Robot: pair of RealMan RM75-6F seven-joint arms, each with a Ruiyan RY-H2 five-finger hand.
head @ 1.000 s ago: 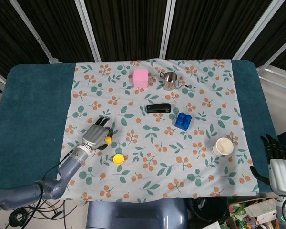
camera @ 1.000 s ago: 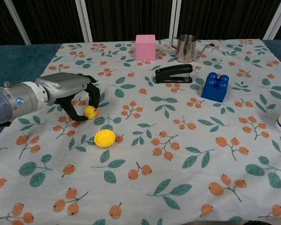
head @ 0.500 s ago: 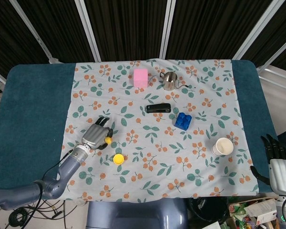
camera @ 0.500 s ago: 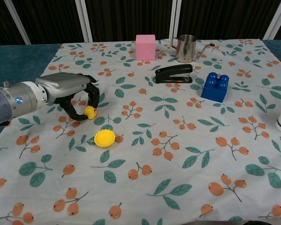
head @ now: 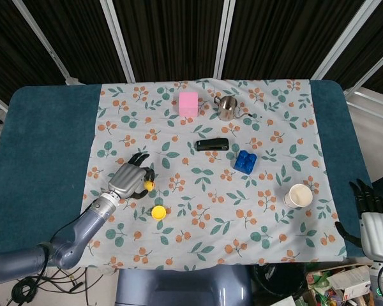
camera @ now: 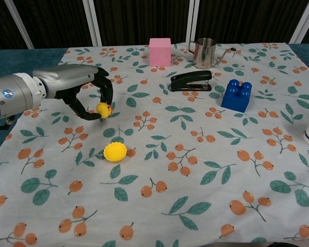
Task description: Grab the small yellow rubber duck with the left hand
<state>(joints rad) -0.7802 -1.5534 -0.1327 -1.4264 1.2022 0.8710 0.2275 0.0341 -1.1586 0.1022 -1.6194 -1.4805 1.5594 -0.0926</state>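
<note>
The small yellow rubber duck [camera: 103, 109] [head: 148, 185] hangs just above the floral cloth, pinched between the thumb and fingers of my left hand [camera: 74, 90] [head: 130, 178]. That silver-and-black hand reaches in from the left, its dark fingers curled around the duck. My right hand [head: 372, 215] hangs off the table's right edge at the lower right of the head view; its fingers point up and hold nothing. The chest view does not show it.
A yellow scalloped cup [camera: 115, 152] lies just below the duck. Further back stand a pink cube [camera: 159, 51], a metal pitcher [camera: 205, 52], a black stapler [camera: 191, 81] and a blue brick [camera: 236, 95]. A paper cup [head: 298, 195] is at the right.
My left hand has risen off the cloth with the duck in its fingers and shifted slightly back. The right hand has not moved.
</note>
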